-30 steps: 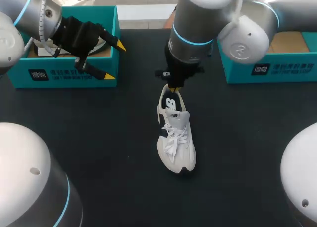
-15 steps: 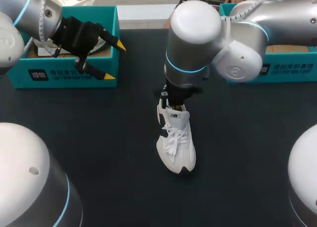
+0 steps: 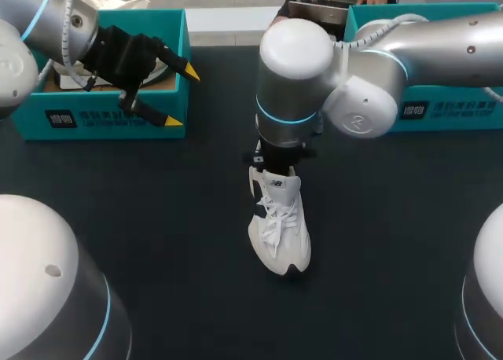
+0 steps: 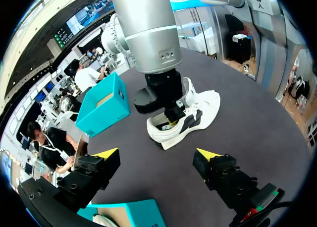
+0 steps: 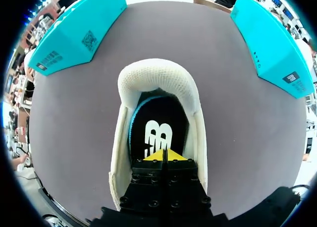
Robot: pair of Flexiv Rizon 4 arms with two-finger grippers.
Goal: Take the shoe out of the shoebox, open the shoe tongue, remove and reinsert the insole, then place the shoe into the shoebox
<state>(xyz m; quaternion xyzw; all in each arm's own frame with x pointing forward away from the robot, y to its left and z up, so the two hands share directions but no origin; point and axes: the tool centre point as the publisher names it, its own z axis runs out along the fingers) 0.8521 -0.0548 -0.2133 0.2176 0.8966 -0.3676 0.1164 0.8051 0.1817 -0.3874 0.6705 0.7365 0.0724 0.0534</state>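
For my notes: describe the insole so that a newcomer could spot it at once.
On the dark table, between the left box and the right box, lies a white shoe. Inside its opening, just ahead of the shut right gripper, is the insole: black with a white logo and blue edge, unlike the white lining around it.

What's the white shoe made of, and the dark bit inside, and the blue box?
The shoe looks like soft white fabric; its heel collar shows a fine knit texture. The insole seems matte dark cloth, perhaps over foam. The teal shoebox looks like smooth printed cardboard, brown inside.
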